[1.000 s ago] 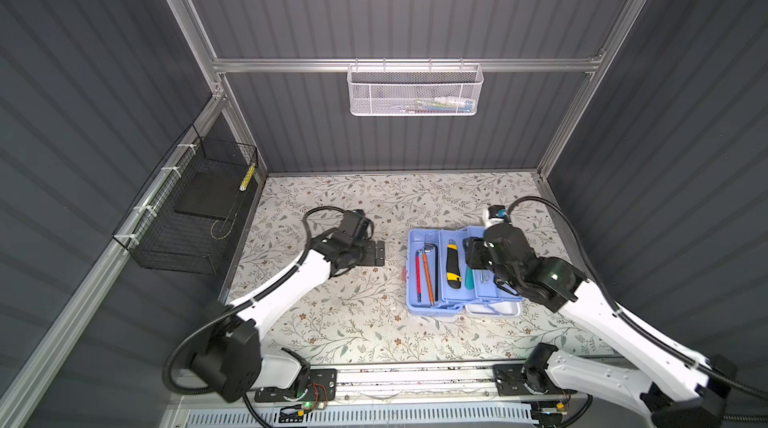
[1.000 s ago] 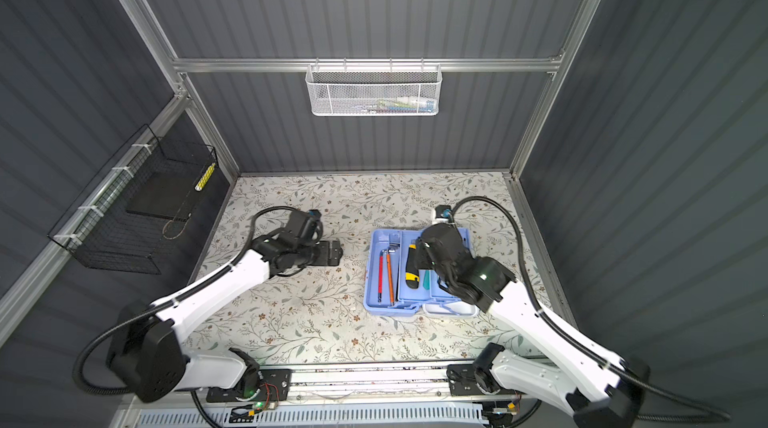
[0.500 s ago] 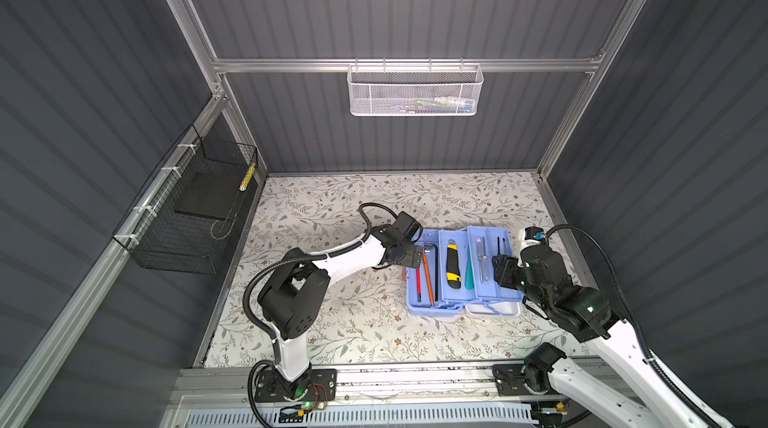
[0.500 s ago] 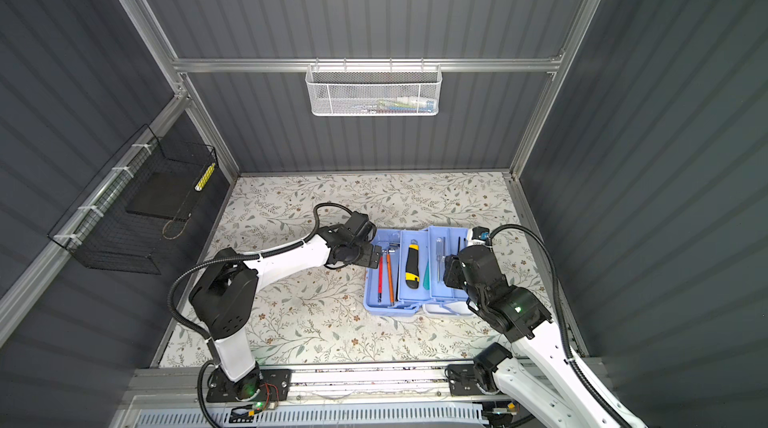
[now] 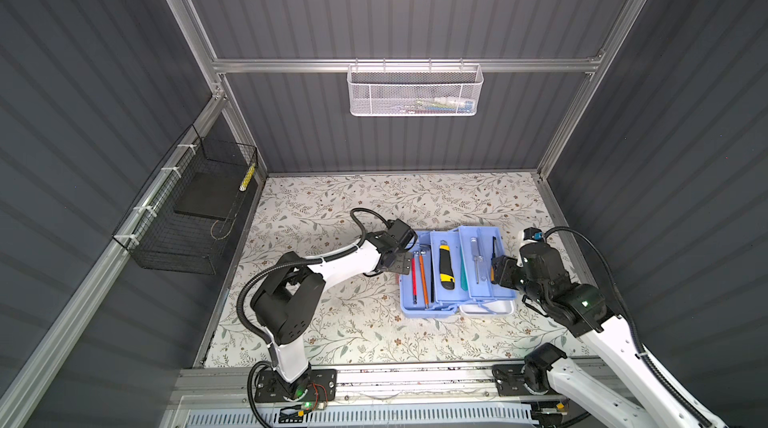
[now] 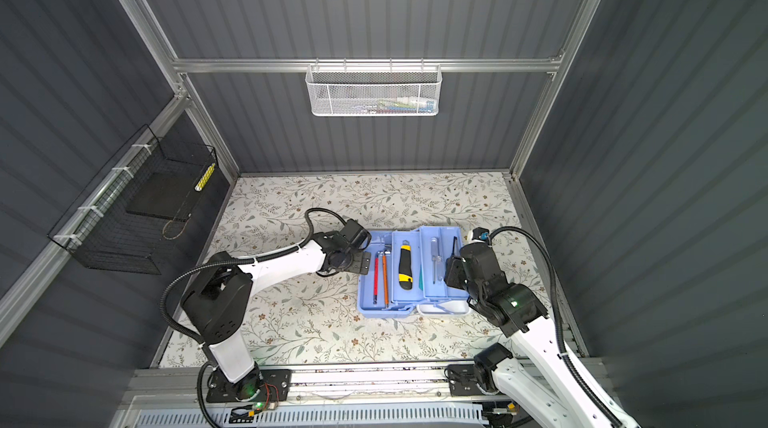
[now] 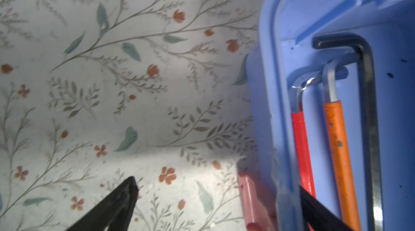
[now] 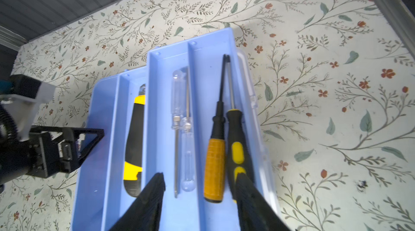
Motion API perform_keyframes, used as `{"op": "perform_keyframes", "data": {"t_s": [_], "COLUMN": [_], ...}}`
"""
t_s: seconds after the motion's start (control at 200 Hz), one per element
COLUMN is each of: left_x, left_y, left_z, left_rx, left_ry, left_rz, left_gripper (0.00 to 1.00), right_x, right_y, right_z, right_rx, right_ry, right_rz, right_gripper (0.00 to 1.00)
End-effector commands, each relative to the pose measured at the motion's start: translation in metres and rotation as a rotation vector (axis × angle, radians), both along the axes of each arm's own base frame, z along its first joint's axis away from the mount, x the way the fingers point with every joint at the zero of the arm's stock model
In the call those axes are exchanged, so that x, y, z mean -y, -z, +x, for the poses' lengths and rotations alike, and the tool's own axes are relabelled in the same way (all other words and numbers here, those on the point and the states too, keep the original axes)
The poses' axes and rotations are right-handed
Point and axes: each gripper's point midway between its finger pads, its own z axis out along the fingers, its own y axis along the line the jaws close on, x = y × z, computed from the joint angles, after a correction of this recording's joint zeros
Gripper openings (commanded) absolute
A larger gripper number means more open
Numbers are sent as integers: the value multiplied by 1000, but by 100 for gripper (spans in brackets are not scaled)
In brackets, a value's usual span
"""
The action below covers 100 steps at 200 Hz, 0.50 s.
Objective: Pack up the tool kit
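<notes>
Blue glossy plastic tool kit (image 5: 484,288); left gripper (image 7: 216,185) wide astride rim (image 7: 267,84); right gripper (image 8: 200,176) half-spread over tray (image 8: 206,72).

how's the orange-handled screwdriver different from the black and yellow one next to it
The orange-handled screwdriver has a textured orange grip; the black-and-yellow screwdriver has a black grip with yellow insets. The orange one's shaft is black, the other's silvery. Both lie side by side in one tray compartment, tips pointing the same way.

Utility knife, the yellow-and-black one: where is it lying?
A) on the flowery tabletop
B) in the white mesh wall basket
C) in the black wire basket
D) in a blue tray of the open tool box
D: the utility knife lies lengthwise in a blue tray of the open tool kit.
</notes>
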Motion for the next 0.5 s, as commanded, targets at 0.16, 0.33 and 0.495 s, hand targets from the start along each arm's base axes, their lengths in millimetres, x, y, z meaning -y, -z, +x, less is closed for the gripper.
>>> {"op": "perform_keyframes", "data": {"t_s": [0.16,0.33,0.495], "left_x": [-60,-61,-96], "left_y": [-22,-84,-93], "left_z": [-13,1,3], "left_rx": [45,192,218], "left_ry": [-96,-90,-184], "left_rz": [31,-8,-33], "left_gripper": [99,99,99], "right_x": [-13,-4,12], "right_y": [-3,-7,6], "right_z": [21,37,57], "right_rx": [4,20,11], "right_ry": [-62,-47,-2], "right_rz": [78,124,303], "right_gripper": [54,53,50]}}
